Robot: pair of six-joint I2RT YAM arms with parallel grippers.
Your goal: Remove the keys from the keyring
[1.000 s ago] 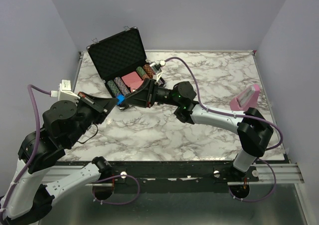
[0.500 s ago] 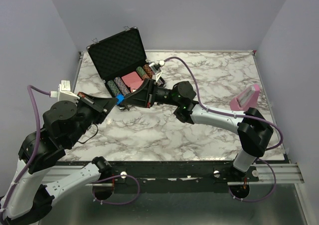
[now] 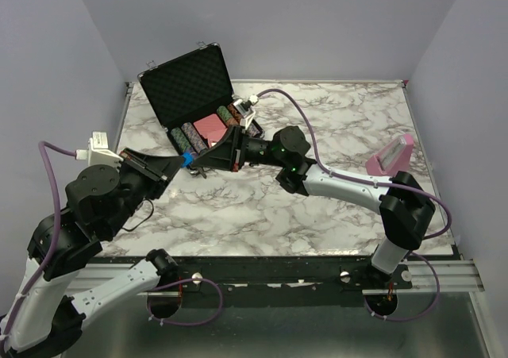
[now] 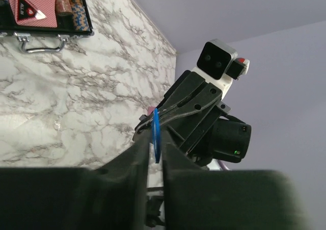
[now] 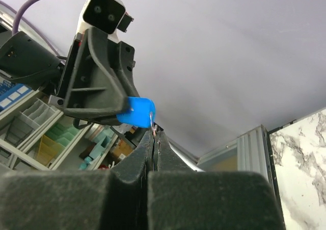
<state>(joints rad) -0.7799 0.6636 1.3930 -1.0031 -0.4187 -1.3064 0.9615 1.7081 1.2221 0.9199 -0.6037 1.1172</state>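
Left gripper opens around blue tag of keys, held in mid-air above table. Right gripper meets it tip to tip, jaws pressed on thin ring.

The keys between left tool and right tool, above table, case behind
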